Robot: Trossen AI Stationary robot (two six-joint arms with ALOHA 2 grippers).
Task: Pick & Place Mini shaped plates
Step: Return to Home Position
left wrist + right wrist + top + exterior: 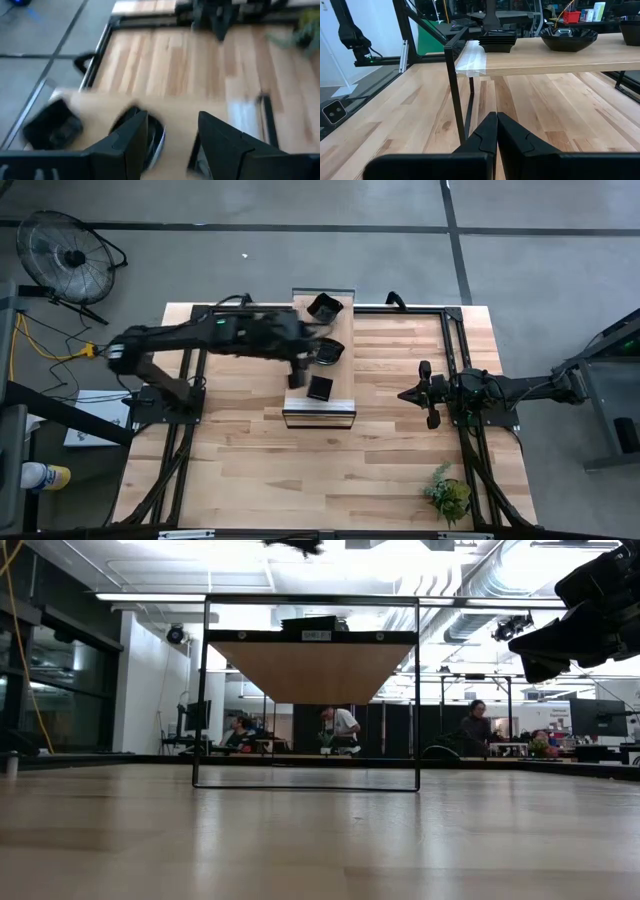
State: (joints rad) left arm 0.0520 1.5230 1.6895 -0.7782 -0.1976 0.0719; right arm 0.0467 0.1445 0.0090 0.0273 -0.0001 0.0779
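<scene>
From where I stand, the left gripper (pixel 296 376) hangs over the shelf (pixel 342 385), fingers spread with nothing between them. The mini shaped plates (pixel 328 352) sit in three black stacks on the shelf top, one just beside those fingers, as best I can make out. To head home cleanly, it should rise straight off the shelf first, then swing away. The right gripper (pixel 405 394) sits closed, clear of the shelf.

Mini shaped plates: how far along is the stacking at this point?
Done: three groups of black plates sit on the shelf. In hand: nothing; the left pincer is open and empty above the shelf, the right pincer shut, off to its side. Left: seemingly only parking the left arm.
</scene>
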